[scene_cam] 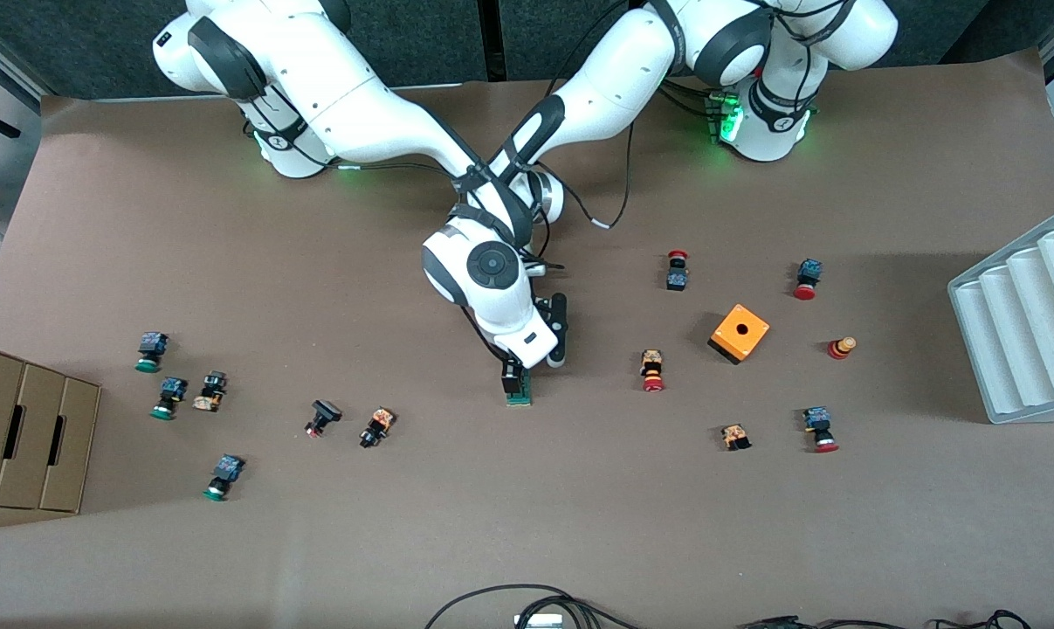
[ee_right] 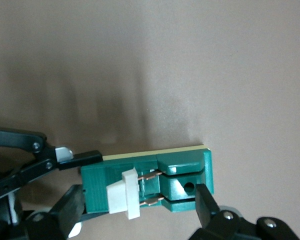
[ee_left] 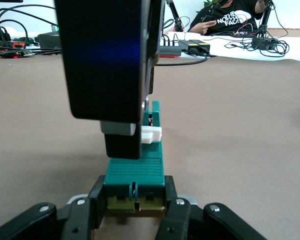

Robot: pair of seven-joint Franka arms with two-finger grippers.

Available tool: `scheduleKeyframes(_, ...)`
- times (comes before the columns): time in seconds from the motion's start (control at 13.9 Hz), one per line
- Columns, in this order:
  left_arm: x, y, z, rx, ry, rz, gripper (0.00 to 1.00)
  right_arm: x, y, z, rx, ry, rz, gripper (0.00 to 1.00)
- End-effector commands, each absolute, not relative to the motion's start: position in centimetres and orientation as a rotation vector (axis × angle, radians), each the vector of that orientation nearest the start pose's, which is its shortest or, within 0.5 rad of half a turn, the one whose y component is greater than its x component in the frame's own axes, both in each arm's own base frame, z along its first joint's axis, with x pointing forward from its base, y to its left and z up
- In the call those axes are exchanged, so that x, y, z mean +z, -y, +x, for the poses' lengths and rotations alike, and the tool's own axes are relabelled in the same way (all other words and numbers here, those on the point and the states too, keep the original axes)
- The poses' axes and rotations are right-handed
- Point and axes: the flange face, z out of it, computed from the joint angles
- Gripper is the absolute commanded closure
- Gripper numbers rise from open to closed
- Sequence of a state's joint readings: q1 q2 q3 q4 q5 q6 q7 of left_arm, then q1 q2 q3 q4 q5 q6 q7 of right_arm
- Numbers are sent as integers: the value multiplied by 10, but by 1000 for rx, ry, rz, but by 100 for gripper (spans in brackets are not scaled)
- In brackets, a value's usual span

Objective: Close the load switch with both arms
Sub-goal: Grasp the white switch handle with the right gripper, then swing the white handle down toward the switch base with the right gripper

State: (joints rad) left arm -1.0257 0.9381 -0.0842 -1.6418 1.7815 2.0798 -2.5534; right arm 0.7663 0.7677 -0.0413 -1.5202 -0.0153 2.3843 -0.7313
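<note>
The load switch (scene_cam: 519, 390) is a dark-green block lying on the brown table at its middle. My left gripper (ee_left: 134, 200) lies low at the switch's end farther from the front camera and is shut on that end (ee_left: 135, 172), one finger (ee_left: 97, 197) on each side. In the front view it is hidden under the right arm. My right gripper (ee_right: 135, 215) hangs over the switch (ee_right: 182, 167), open, with one finger (ee_right: 206, 202) at the holed end and the other by the held end. The white sliding piece (ee_right: 124, 194) sits between them, and its copper blades reach the holed block.
An orange cube (scene_cam: 740, 333) and several red-capped push buttons lie toward the left arm's end. Green-capped and other buttons lie toward the right arm's end, by a cardboard box (scene_cam: 20, 437). A white ribbed tray (scene_cam: 1024, 323) stands at the table's edge. Cables lie at the near edge.
</note>
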Motion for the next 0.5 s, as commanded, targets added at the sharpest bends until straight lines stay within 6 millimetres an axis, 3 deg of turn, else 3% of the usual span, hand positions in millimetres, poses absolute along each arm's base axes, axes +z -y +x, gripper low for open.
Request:
scheduleKeyframes(0.0,59,563,338,-1780,84,-2593,69,207,-482,544,-230,2163,-2345,4)
scheduleKeyframes(0.43,59,562,339,-1779,82,-2591,69,202,-482,544,-235,2161,-2346,2)
